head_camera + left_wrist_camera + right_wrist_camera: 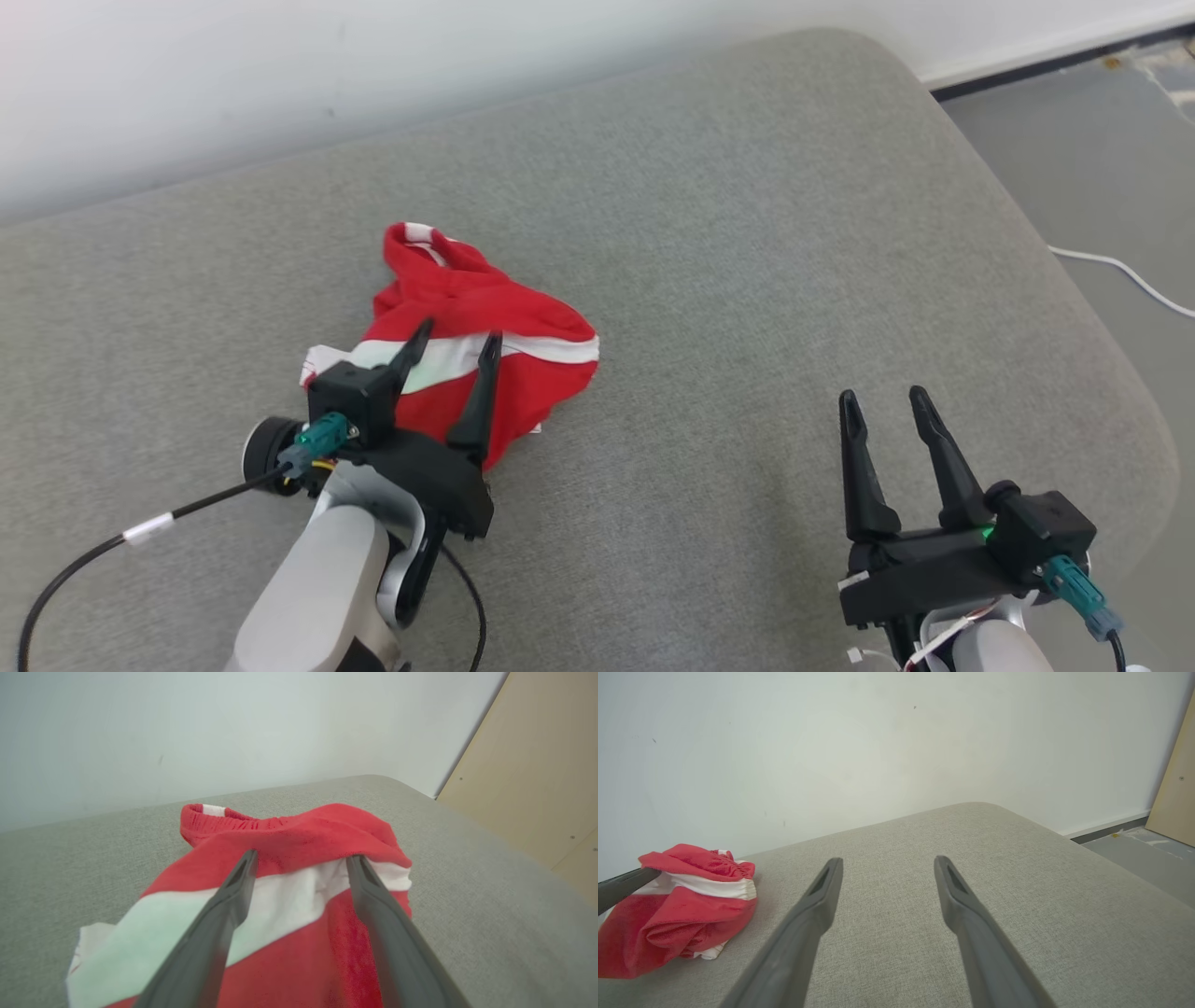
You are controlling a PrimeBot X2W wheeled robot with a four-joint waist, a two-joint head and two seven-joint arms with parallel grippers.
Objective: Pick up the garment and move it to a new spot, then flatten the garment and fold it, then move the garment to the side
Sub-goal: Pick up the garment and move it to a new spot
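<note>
A crumpled red garment (467,308) with white stripes lies bunched on the grey cushion (747,233), left of centre. My left gripper (457,338) is open right over its near part, both fingers reaching across the white band (299,896). The garment (299,830) rises as a hump just beyond the fingertips. My right gripper (882,399) is open above bare cushion at the lower right, well apart from the garment (677,910), which lies at the far left of the right wrist view.
A white wall (280,75) runs behind the cushion. The cushion's rounded right edge drops to a grey floor (1102,159) with a white cable (1130,275). A tan panel (537,765) stands at the right. A black cable (93,551) trails from my left wrist.
</note>
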